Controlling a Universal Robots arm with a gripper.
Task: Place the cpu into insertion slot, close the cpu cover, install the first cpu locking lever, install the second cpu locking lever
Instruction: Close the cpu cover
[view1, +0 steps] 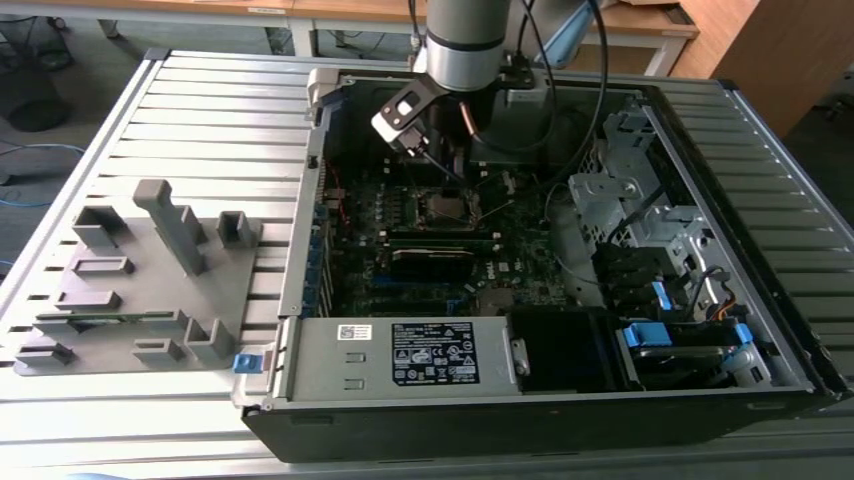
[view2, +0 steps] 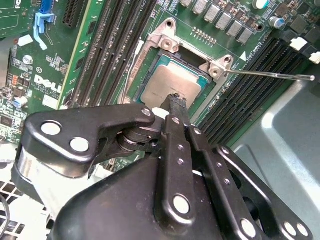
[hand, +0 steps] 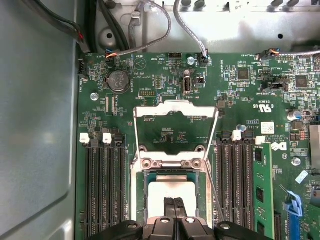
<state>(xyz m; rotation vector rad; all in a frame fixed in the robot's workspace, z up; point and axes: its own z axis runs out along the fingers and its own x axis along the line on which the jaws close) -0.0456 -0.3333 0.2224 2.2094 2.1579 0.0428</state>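
Observation:
The cpu (hand: 172, 192), a flat silver-grey square, lies flat in the insertion slot (hand: 172, 163) on the green motherboard; the second wrist view shows the cpu (view2: 172, 82) there too. The cpu cover (hand: 175, 107), a silver frame with a big window, is flipped open and lies back on the board beyond the slot. A thin wire locking lever (view2: 270, 75) sticks out sideways, unlatched. My gripper (hand: 175, 206) hovers just over the cpu's near edge, its two black fingers pressed together with nothing between them. In the exterior view the gripper (view1: 445, 178) hangs over the insertion slot (view1: 447, 205) inside the open computer case.
Black memory slots (hand: 102, 190) flank the socket on both sides, and a green memory stick (hand: 260, 185) stands in one. Cables (hand: 150, 30) run along the case wall. A grey fixture rack (view1: 134, 290) sits on the slatted table at the exterior view's left. The drive cage (view1: 627, 200) crowds the exterior view's right.

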